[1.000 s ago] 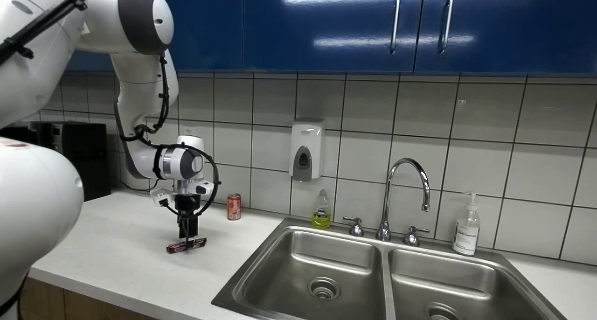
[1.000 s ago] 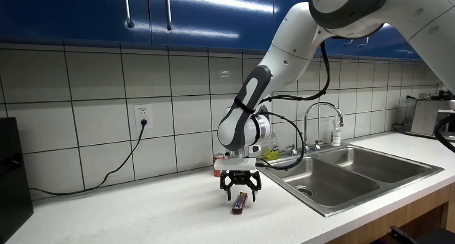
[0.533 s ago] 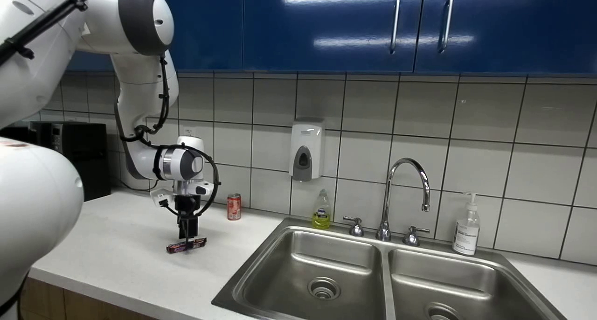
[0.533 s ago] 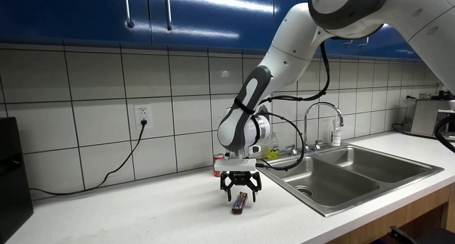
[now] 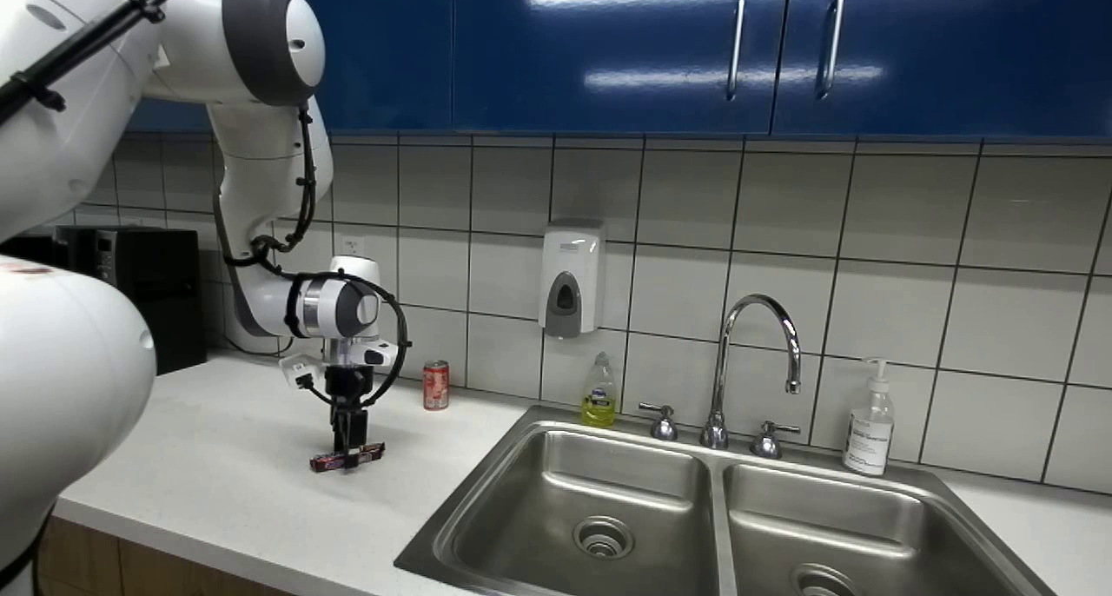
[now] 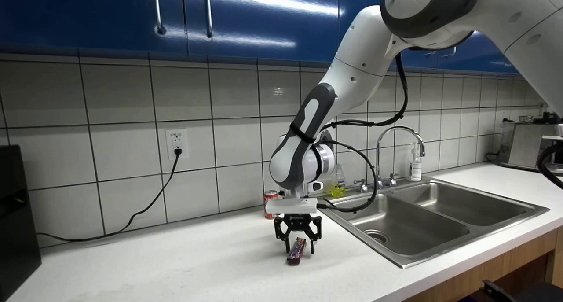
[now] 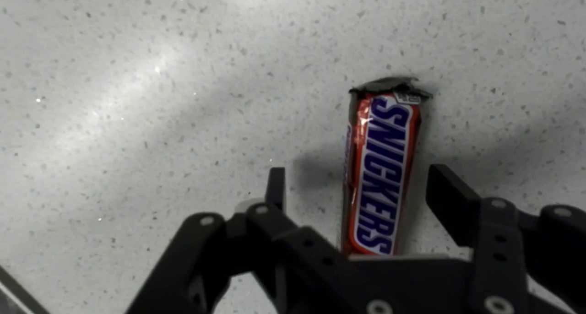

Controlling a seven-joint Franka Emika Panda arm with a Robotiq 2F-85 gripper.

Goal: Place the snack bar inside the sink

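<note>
The snack bar (image 5: 327, 463), in a dark red wrapper with a torn end, lies flat on the counter in both exterior views (image 6: 295, 254). In the wrist view the bar (image 7: 384, 167) lies lengthwise between my fingers, its near end hidden behind the gripper body. My gripper (image 6: 300, 250) points straight down over the bar, also in an exterior view (image 5: 350, 459). Its fingers are open in the wrist view (image 7: 357, 168), one on each side of the bar, with a gap on both sides. The steel sink's left-hand basin (image 5: 530, 526) also shows in an exterior view (image 6: 409, 231).
A small red can (image 5: 436, 385) stands by the tiled wall behind the gripper. A yellow soap bottle (image 5: 599, 392), chrome faucet (image 5: 721, 379) and white pump bottle (image 5: 870, 427) stand behind the sink. A raised sink rim (image 5: 465, 492) borders the counter.
My gripper has come down slightly over the snack bar, and its fingers have drawn a little closer together. The bar has not moved.
</note>
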